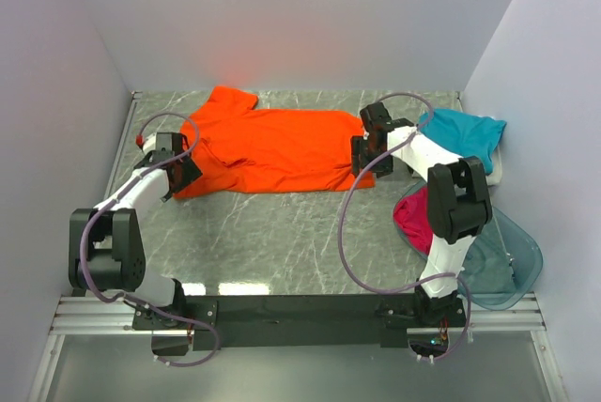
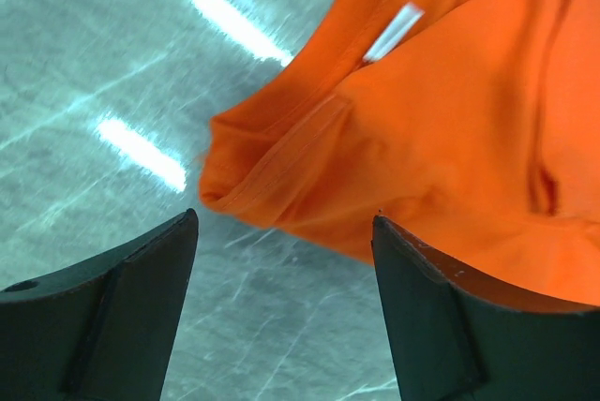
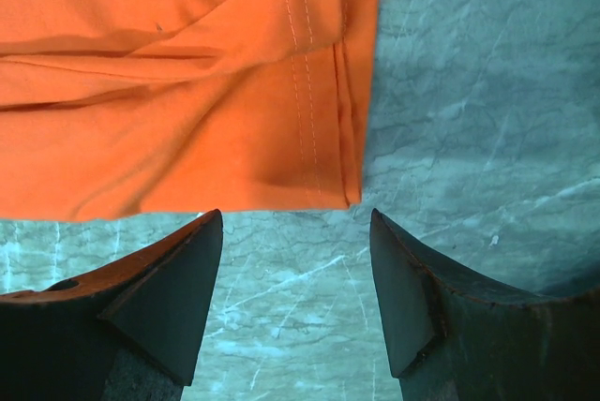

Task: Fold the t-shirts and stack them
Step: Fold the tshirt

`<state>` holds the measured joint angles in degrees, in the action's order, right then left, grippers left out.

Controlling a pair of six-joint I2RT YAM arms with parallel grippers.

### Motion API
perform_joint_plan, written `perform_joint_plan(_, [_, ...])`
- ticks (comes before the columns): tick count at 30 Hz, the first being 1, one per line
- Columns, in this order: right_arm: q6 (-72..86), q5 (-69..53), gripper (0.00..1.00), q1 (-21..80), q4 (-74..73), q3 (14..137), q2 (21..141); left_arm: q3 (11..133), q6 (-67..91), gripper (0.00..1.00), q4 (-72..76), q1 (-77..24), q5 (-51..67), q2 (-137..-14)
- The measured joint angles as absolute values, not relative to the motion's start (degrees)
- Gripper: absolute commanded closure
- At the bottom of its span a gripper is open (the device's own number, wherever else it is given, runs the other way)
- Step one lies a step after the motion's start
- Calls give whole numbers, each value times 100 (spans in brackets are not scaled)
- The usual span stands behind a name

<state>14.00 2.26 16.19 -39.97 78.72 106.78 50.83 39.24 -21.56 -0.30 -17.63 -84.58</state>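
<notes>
T-shirt in orange lies just ahead of both pairs of open jaws.

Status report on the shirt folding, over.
Left gripper open, empty, at collar end of orange t-shirt. Right gripper open, empty, at its hem corner. Shirt lying flat on table. Nothing lying on it.

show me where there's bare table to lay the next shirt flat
Biggest free patch: the table between the orange shirt and the black rail at the front. A thin bare strip runs behind that shirt along the back wall. The right side is crowded: teal shirt, pink shirt, tub.
</notes>
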Motion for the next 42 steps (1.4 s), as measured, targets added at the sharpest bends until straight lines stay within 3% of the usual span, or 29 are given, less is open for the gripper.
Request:
perform_joint_plan(6, [1400, 202, 30, 1619, -3977, 7854, 10772, 5013, 3975, 27, -2246, -30, -1796, -8562])
perform_joint_plan(15, [1378, 141, 36, 1619, -3957, 7762, 10864, 5028, 3983, 43, -2403, -30, -2071, -9015])
perform_joint_plan(25, [1374, 145, 41, 1549, -3946, 7762, 11098, 5179, 3968, 73, -2477, -30, -2390, -9319])
perform_joint_plan(28, [1372, 143, 48, 1470, -3922, 7762, 11100, 5194, 3968, 88, -2471, -30, -2436, -9365])
perform_joint_plan(30, [1356, 137, 67, 1428, -3898, 7762, 11118, 5214, 3959, 99, -2473, -30, -2451, -9382])
perform_joint_plan(31, [1365, 126, 83, 1420, -3887, 7762, 11148, 5225, 3962, 99, -2469, -30, -2469, -9400])
perform_joint_plan(33, [1337, 97, 98, 1409, -3870, 7762, 11196, 5247, 3920, 100, -2471, -30, -2493, -9430])
perform_joint_plan(42, [1339, 189, 100, 1411, -3839, 7725, 11207, 5328, 3924, 100, -2561, 137, -2753, -9435])
